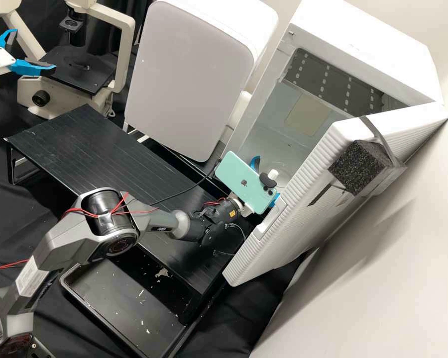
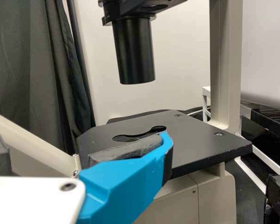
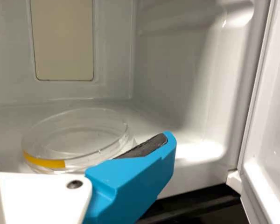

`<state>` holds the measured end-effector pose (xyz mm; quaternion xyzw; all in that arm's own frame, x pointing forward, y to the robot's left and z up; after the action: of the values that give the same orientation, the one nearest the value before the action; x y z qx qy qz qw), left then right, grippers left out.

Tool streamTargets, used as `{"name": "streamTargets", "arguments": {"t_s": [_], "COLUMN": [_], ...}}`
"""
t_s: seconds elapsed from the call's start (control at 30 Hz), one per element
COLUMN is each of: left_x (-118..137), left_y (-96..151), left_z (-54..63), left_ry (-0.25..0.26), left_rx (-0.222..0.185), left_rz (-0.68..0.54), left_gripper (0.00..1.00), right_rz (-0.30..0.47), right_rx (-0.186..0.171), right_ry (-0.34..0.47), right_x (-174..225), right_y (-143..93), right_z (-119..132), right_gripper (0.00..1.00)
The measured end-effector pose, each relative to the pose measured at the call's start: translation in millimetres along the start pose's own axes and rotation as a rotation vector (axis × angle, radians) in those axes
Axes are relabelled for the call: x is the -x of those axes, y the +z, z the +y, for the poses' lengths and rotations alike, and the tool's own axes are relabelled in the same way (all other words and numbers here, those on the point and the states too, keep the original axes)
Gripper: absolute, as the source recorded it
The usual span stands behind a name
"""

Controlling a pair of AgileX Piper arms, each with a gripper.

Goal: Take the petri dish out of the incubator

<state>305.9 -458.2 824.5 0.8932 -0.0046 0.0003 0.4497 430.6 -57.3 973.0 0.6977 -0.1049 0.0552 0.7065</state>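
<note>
The right gripper is at the incubator's opening in the high view, its blue fingers spread. A clear round petri dish shows faintly just beyond it on the incubator floor. In the right wrist view the dish, with a yellow strip on its side, lies flat between the parted fingers of the right gripper; whether they touch it I cannot tell. Far from there, the left gripper stands open by the microscope; in the left wrist view nothing is between the fingers of the left gripper.
The incubator's door hangs open close beside the right gripper. A black raised shelf runs under the right arm, with a black tray below. The microscope's stage is in front of the left gripper.
</note>
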Motion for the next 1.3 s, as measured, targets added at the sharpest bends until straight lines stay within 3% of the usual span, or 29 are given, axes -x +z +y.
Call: {"name": "streamTargets", "arguments": {"t_s": [0.23, 1.3], "left_x": [0.0, 0.0], "left_y": [0.0, 0.0], "left_z": [0.0, 0.0], "left_ry": [0.000, 0.000], "left_rx": [0.000, 0.000], "left_rz": [0.000, 0.000], "left_gripper": [1.00, 1.00], "right_rz": [0.020, -0.019], "right_rx": [0.001, 0.001], "right_ry": [0.013, -0.006], "right_x": [0.4, -16.4], "right_y": [-3.1, 10.5], "right_z": [2.3, -4.1], "right_gripper": [1.00, 1.00]}}
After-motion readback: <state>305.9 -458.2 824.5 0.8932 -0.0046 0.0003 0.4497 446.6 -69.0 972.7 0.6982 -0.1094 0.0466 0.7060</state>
